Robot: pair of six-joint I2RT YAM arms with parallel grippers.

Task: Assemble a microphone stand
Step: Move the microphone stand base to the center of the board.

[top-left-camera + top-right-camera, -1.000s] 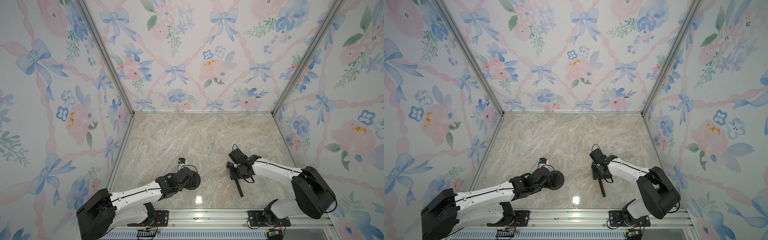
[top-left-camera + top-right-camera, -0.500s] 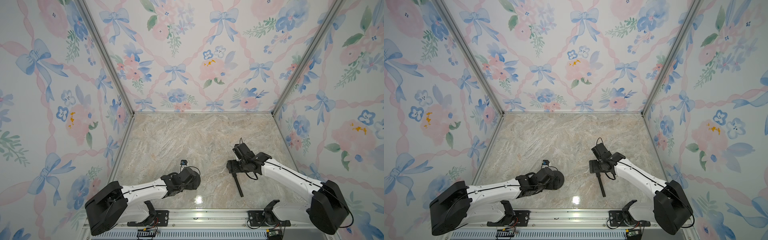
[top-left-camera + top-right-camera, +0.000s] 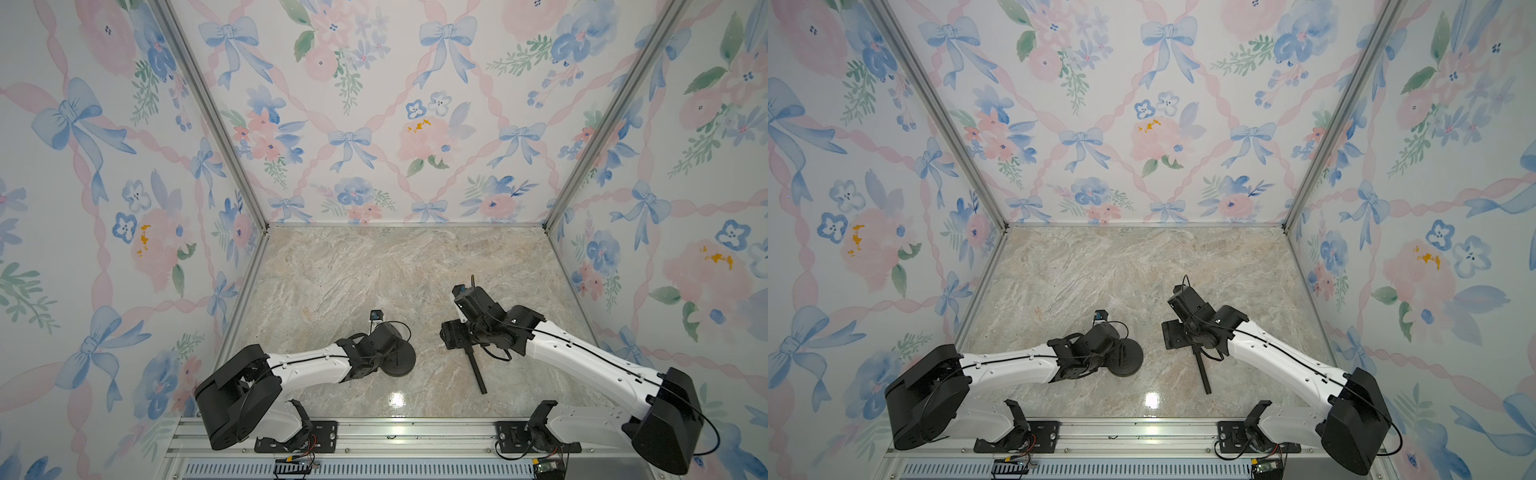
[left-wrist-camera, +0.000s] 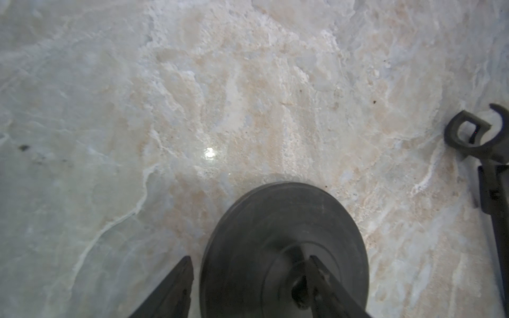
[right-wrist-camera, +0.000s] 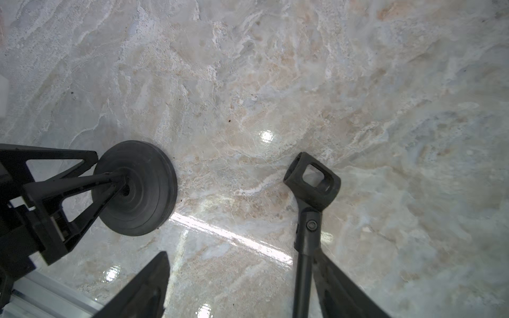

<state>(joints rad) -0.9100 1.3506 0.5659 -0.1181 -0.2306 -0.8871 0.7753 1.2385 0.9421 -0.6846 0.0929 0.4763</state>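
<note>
Left gripper [image 4: 249, 258]: fingers apart, one outside the rim of the base [image 4: 275, 220], one at its centre hole. Can't tell if I've got a pinch. Right gripper [image 5: 241, 254] wide open, with the rod [image 5: 303, 269] flat between its fingers, just beside one, and the clip [image 5: 311, 181] past the tips. Both parts near the bench [image 3: 374, 270] front edge, base left of middle, rod right, not joined.

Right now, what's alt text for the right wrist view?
A thin black rod with a C-shaped clip lies on the marble tabletop, beside one jaw of the open right gripper. Nearby, jaws of the left gripper straddle half the round black base, one at its rim, one at its centre hole.
</note>
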